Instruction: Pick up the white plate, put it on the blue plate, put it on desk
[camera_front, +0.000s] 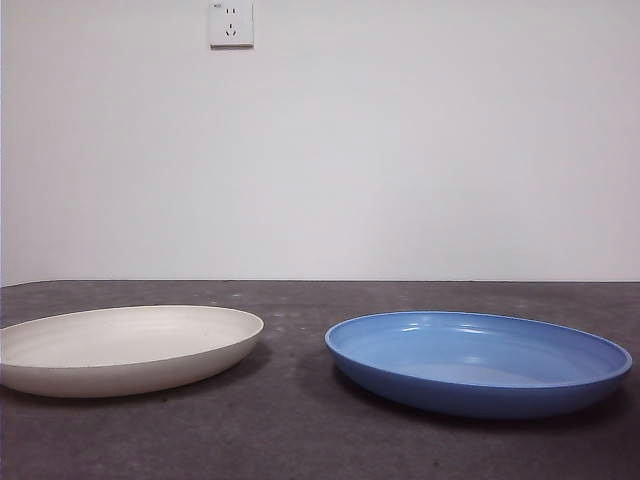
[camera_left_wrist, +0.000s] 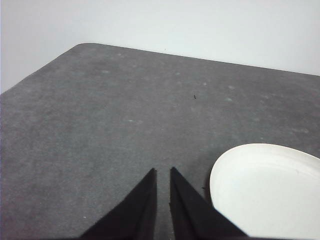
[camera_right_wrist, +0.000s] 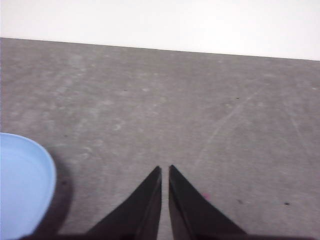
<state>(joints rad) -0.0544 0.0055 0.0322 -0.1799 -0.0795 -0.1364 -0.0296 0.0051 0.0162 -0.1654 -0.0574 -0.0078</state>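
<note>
- I see even, soft, fairly bright light in the front view; the wall (camera_front: 400, 150) is washed pale with no hot spots.
- Faint, diffuse shadows lie under the white plate (camera_front: 120, 350) and the blue plate (camera_front: 480, 365) on the counter (camera_front: 300, 430).
- The blue plate carries a mild sheen inside its rim, no hard glare.
- In the left wrist view the white plate beside the left end effector (camera_left_wrist: 163, 172) is nearly blown out.
- In the right wrist view the blue plate beside the right end effector (camera_right_wrist: 165, 169) looks washed out and soft, with a dark shadow at its edge.
- Both wrist views are slightly soft and grainy.
</note>
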